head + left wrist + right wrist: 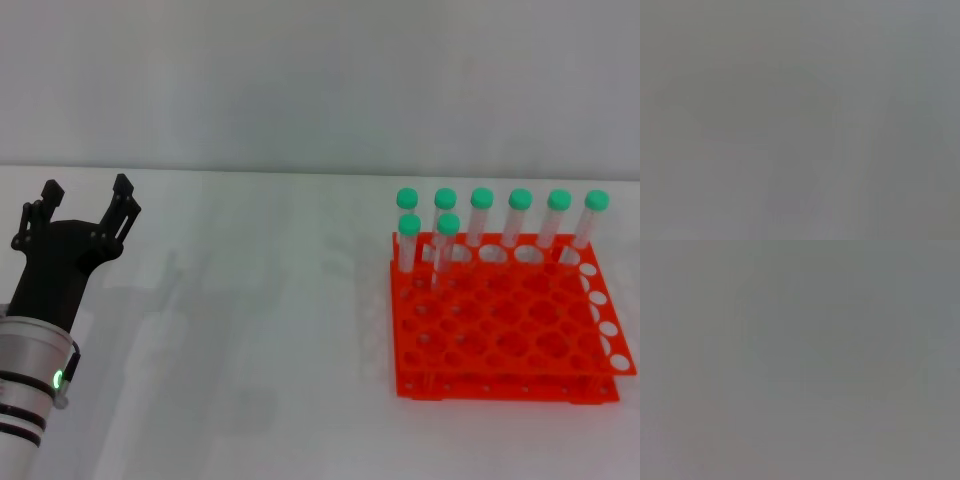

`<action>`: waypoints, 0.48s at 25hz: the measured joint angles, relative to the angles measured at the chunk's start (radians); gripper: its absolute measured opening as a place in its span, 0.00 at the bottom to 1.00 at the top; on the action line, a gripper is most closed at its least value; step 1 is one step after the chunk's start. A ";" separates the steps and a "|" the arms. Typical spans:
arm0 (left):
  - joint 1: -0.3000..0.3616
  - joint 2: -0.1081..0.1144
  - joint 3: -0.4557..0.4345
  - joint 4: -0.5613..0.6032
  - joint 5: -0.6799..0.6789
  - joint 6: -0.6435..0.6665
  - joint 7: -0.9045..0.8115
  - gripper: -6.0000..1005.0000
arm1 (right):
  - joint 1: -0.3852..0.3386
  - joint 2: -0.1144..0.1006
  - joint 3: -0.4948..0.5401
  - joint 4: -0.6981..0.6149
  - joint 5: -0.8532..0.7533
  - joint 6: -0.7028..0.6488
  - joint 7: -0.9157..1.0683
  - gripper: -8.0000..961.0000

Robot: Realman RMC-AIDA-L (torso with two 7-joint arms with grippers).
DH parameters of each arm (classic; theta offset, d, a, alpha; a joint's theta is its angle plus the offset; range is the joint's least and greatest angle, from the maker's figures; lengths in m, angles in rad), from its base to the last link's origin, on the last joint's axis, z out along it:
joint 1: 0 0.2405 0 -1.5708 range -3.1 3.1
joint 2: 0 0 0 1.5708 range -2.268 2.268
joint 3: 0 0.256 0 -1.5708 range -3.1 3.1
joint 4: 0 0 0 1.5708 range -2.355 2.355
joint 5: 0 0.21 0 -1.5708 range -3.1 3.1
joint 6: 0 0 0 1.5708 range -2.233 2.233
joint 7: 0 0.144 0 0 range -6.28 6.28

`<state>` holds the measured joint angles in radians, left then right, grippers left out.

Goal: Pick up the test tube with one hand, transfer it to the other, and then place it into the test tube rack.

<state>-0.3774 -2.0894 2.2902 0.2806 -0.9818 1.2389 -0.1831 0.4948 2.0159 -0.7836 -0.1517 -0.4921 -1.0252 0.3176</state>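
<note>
Upright, eight green-capped tubes in orange rack, left gripper fingers spread.

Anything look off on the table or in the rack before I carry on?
Nothing spilled or broken. The bright orange-red plastic rack sits flat, holding eight green-capped clear tubes upright along its back rows. No loose tube lies on the white table. The left pincer hovers open and empty; both wrist views show nothing.

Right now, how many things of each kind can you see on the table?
Green-capped test tubes standing in the rack: 8
Orange-red test tube rack: 1
Black left gripper, open, at the table's left: 1
Total: 10
</note>
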 joint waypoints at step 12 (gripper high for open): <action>-0.002 0.002 0.000 -0.001 0.002 0.011 -0.036 0.88 | 0.009 0.005 -0.003 0.023 0.035 -0.014 -0.007 0.91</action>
<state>-0.3796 -2.0872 2.2902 0.2792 -0.9801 1.2500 -0.2196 0.5037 2.0209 -0.7870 -0.1282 -0.4568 -1.0393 0.3105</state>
